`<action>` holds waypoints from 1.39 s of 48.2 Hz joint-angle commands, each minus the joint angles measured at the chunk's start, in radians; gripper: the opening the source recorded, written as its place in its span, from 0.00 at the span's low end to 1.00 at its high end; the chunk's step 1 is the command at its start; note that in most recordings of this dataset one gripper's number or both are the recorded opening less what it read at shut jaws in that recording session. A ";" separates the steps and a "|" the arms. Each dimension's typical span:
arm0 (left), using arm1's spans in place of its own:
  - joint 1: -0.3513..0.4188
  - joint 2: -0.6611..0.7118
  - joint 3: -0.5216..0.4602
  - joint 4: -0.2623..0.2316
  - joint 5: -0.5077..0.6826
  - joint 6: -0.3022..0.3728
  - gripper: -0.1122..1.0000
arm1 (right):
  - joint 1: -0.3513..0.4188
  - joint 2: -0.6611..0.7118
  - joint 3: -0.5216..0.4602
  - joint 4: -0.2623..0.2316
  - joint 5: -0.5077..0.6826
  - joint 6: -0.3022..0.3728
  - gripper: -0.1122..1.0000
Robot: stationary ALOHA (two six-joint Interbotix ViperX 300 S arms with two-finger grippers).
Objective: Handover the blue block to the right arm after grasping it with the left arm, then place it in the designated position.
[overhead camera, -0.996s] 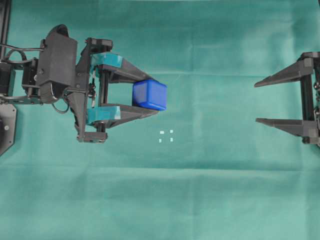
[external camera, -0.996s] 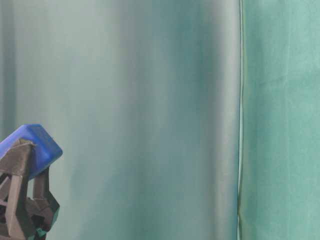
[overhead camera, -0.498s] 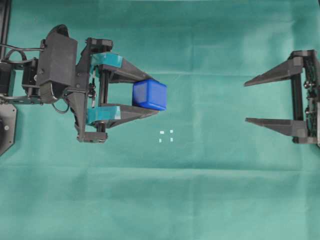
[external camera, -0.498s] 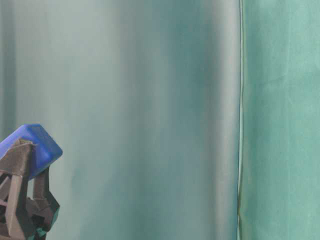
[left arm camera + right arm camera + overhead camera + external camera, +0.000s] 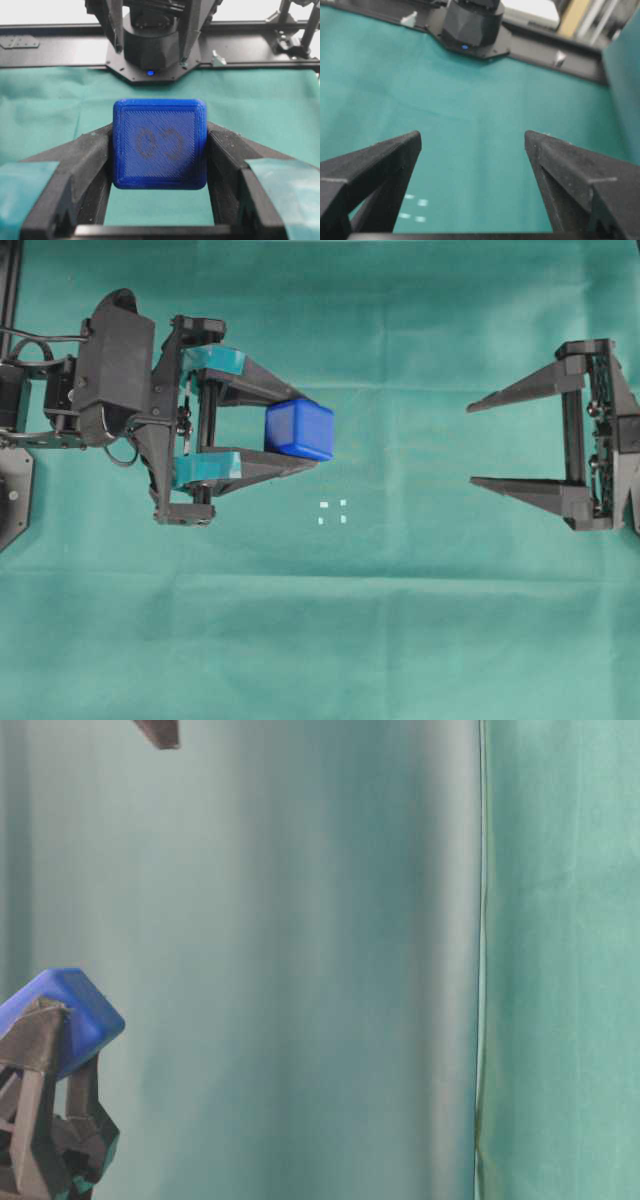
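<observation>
The left gripper (image 5: 305, 427) is clenched on the blue block (image 5: 299, 429), held at its fingertips above the green cloth (image 5: 400, 620), up and left of the designated position (image 5: 332, 512). The right gripper (image 5: 470, 443) stands spread wide and empty, well apart to the block's right, fingers pointing left toward it. The block face bears a faint dark mark, unreadable; no brands show.

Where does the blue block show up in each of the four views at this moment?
Overhead: blue block left of centre, between the left gripper fingertips.
Table-level: lower left corner, atop a black fingertip.
Left wrist: centre, filling the gap between the fingers.
Right wrist: not in it.
Shared landmark: the white marks on the green cloth, also in the right wrist view.
</observation>
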 commanded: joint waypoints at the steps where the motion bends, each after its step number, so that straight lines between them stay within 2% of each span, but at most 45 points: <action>1: 0.003 -0.017 -0.012 -0.002 -0.009 -0.002 0.52 | 0.008 -0.002 -0.037 -0.081 -0.009 -0.044 0.95; 10: 0.003 -0.017 -0.014 -0.002 -0.006 -0.002 0.52 | 0.018 -0.005 -0.048 -0.265 -0.009 -0.184 0.94; 12: 0.003 -0.017 -0.014 -0.002 -0.006 -0.002 0.52 | 0.018 -0.009 -0.049 -0.293 -0.009 -0.207 0.94; 26: 0.003 -0.017 -0.014 -0.003 -0.005 -0.002 0.52 | 0.020 -0.044 -0.074 -0.419 0.035 -0.350 0.94; 33: 0.003 -0.015 -0.014 -0.003 -0.003 -0.002 0.52 | 0.020 -0.044 -0.077 -0.500 0.040 -0.416 0.94; 41: 0.003 -0.017 -0.012 -0.002 -0.003 -0.002 0.52 | 0.020 -0.044 -0.080 -0.531 0.038 -0.436 0.94; 67: 0.003 -0.017 -0.014 -0.003 0.000 -0.003 0.52 | 0.018 -0.044 -0.091 -0.534 0.032 -0.440 0.94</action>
